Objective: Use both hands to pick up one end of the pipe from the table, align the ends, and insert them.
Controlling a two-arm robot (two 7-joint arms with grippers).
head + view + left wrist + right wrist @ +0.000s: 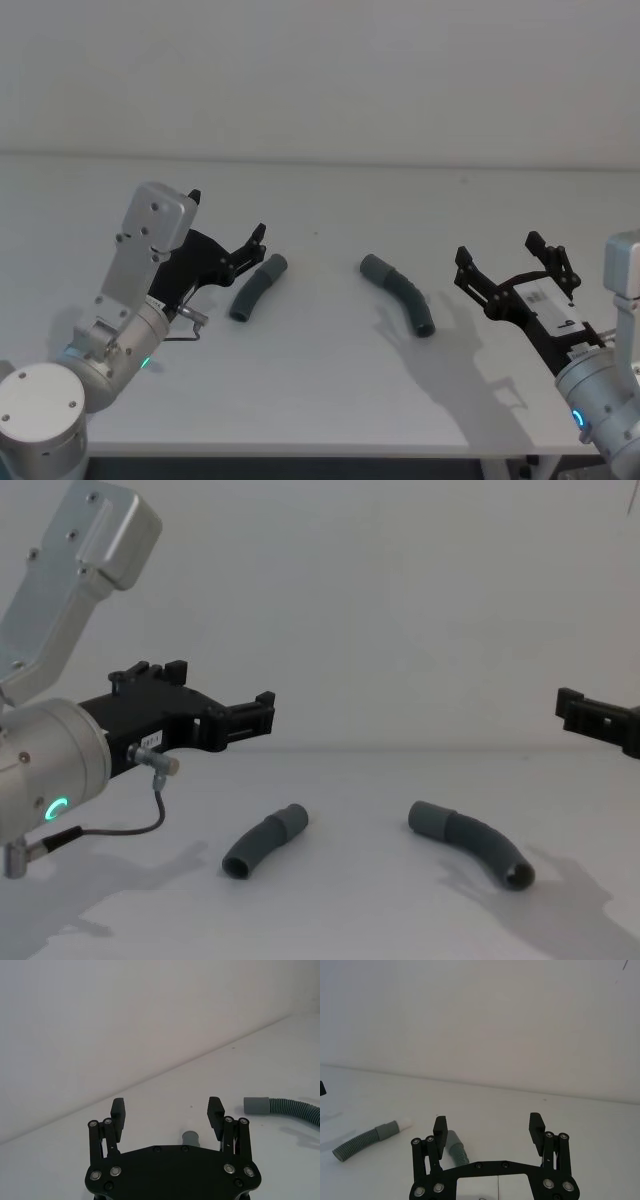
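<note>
The left claw [167,1106] is held spread just beside the shorter hose piece [257,287] on the tabletop [330,385]; the longer hose piece [400,293] is found near the spread right claw [488,1122]. Each is to be gripped behind its collar [276,265].

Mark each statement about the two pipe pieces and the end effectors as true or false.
1. The left piece and the right piece lie on the table. True.
2. The left end effector is shut on the left piece. False: it is open and empty.
3. The right end effector is open. True.
4. The pieces are joined. False: they lie apart, with bare table between them.
</note>
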